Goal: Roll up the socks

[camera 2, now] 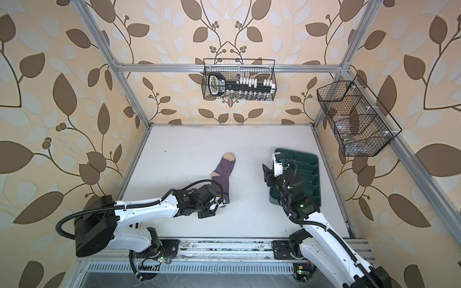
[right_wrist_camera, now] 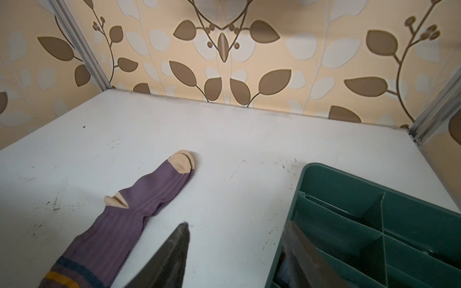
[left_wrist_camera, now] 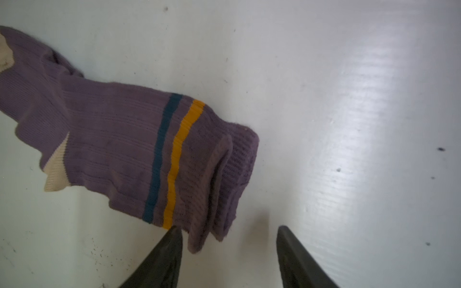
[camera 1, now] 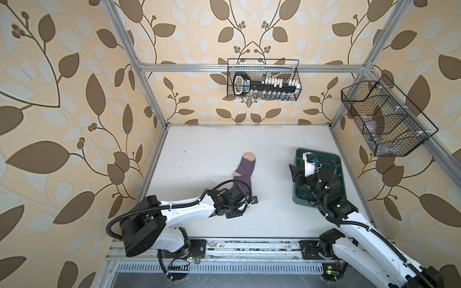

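**Limp purple sock flat on the tabletop, both claws open and empty**

The purple sock [camera 1: 245, 172] lies stretched out near the middle of the tabletop [camera 1: 204, 154]. Its beige toe [right_wrist_camera: 183, 162] points toward the back wall and its cuff [left_wrist_camera: 224, 174] lies toward the front, right at the left arm. A bit of what looks like another sock, blue-grey, can be made out in the green tray.

The sock looks light, soft and limp: ribbed knit that will sag, bunch and cling instead of holding a shape. It is not fragile and not slippery, but a pinch on a single layer would probably just drag or unfold it. The cuff end looks doubled over and thicker, so it seems the best place to grip, taking both layers across the edge to start a roll toward the toe.

The left claw [left_wrist_camera: 229, 228] stands low over the tabletop with its jaws well apart. A corner of the cuff lies between them, and one fingertip [left_wrist_camera: 175, 232] is touching or just beside the cuff's edge, with nothing clamped.

The right claw [right_wrist_camera: 237, 224] is likewise spread open and empty, raised near the edge of the green tray [right_wrist_camera: 349, 182], well apart from the sock.
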Action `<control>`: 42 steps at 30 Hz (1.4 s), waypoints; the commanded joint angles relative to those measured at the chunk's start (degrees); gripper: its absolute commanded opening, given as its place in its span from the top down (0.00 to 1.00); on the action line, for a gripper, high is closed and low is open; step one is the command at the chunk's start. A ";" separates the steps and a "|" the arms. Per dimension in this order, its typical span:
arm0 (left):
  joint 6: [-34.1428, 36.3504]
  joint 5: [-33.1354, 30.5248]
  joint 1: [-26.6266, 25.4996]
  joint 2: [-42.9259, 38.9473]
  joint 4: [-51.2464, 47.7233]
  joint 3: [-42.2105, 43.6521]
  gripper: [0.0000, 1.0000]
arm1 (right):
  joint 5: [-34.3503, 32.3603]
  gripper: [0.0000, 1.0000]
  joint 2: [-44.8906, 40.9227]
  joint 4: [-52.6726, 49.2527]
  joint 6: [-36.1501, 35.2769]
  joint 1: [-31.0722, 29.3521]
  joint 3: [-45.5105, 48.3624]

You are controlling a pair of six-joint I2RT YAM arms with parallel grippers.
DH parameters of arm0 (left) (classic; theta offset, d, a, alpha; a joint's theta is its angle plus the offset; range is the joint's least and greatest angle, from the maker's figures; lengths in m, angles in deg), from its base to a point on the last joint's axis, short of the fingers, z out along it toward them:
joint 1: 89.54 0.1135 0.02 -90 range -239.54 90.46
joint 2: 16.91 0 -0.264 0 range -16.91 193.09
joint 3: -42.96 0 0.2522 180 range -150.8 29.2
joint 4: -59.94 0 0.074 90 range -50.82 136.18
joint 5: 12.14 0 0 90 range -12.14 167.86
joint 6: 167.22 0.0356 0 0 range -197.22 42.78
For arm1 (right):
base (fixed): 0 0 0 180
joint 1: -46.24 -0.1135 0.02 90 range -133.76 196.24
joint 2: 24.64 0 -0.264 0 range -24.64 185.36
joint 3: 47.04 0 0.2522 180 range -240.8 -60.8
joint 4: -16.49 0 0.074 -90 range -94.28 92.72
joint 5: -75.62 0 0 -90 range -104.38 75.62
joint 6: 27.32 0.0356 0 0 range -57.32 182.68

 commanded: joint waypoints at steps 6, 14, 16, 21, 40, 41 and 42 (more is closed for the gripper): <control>-0.77 -7.06 -0.12 6.54 5.53 -0.80 0.43 | 2.65 0.38 -0.27 0.13 2.38 0.83 -1.16; -2.62 -10.17 -0.09 7.71 5.97 -2.00 0.78 | 4.44 0.38 0.70 0.18 2.61 1.33 -1.25; -2.95 -9.03 -0.10 7.33 4.86 -2.29 0.84 | 5.61 0.38 0.88 0.09 2.61 1.21 -1.24; -4.76 -4.48 0.36 5.93 2.38 -2.93 0.96 | 10.10 0.41 2.04 -3.09 -2.79 -1.62 -1.56; -7.54 19.28 13.49 11.35 -11.10 -14.12 1.00 | 12.28 0.42 6.38 -10.99 -12.92 -34.35 -1.34; -7.44 19.81 13.65 12.07 -11.69 -14.76 1.00 | 13.60 0.42 7.62 -8.68 -13.98 -35.65 -0.46; -7.40 20.04 13.67 12.60 -12.13 -15.14 1.00 | 14.33 0.42 9.02 -6.66 -15.02 -36.92 0.17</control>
